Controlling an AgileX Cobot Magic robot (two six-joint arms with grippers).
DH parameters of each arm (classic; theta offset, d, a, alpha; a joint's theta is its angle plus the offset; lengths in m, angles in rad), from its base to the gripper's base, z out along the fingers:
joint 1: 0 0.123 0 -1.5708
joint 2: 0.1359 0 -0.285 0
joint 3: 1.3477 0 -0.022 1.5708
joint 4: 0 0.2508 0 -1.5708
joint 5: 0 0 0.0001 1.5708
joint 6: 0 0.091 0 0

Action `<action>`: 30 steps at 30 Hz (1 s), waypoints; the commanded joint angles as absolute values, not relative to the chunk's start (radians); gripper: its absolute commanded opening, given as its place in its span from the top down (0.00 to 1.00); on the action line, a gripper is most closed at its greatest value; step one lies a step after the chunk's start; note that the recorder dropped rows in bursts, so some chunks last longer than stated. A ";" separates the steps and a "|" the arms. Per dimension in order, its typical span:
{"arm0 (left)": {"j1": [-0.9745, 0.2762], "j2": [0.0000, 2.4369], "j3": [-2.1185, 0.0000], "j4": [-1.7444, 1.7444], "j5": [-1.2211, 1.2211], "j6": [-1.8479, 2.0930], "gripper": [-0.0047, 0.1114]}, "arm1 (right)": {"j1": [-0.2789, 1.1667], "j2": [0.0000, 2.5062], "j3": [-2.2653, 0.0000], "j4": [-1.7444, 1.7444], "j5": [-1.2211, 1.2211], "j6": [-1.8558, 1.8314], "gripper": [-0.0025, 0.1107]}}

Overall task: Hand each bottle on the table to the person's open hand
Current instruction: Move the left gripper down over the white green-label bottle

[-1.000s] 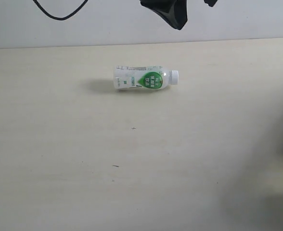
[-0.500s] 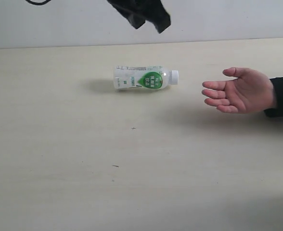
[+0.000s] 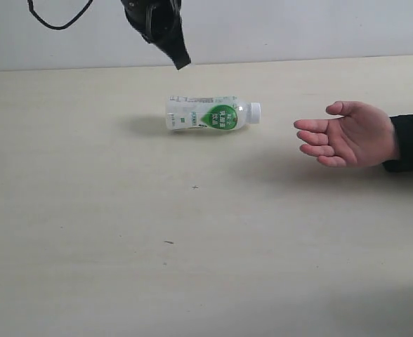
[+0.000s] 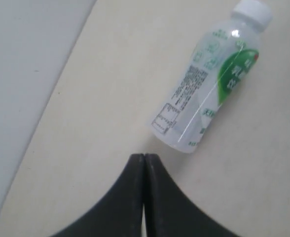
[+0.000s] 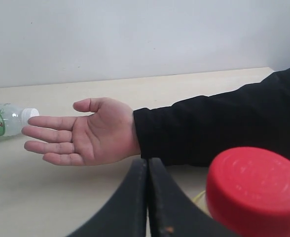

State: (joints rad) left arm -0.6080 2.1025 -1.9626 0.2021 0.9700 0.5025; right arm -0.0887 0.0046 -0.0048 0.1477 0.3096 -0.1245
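Left claw [image 4: 144, 162]: black, fingers pressed together with nothing between them. In the exterior view it hangs at 11 o'clock of the small clear plastic bottle with white-and-green label and white cap [image 3: 211, 116], not touching it.
Right claw [image 5: 147, 167]: black, fingers clenched on nothing (outside the exterior view).
Bottle: lies on its side on the wide pale beige wood-grain table [image 3: 87, 225], cap toward 3 o'clock.
Open hand [image 3: 350, 133]: bare palm with a black sleeve, at 3 o'clock of the bottle, near it but apart.
Red cap [image 5: 256, 190]: round, plastic, just beside the right claw's fingers; what it sits on is hidden.
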 commanded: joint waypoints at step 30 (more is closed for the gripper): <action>-0.604 2.372 -1.957 0.098 0.696 1.031 0.11 | -0.094 0.000 0.000 0.150 0.301 -0.130 0.98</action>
State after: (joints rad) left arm -0.5993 2.3618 -1.9626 0.1066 0.7263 1.0397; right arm -0.0887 0.0046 -0.0048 0.1477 0.3096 -0.1245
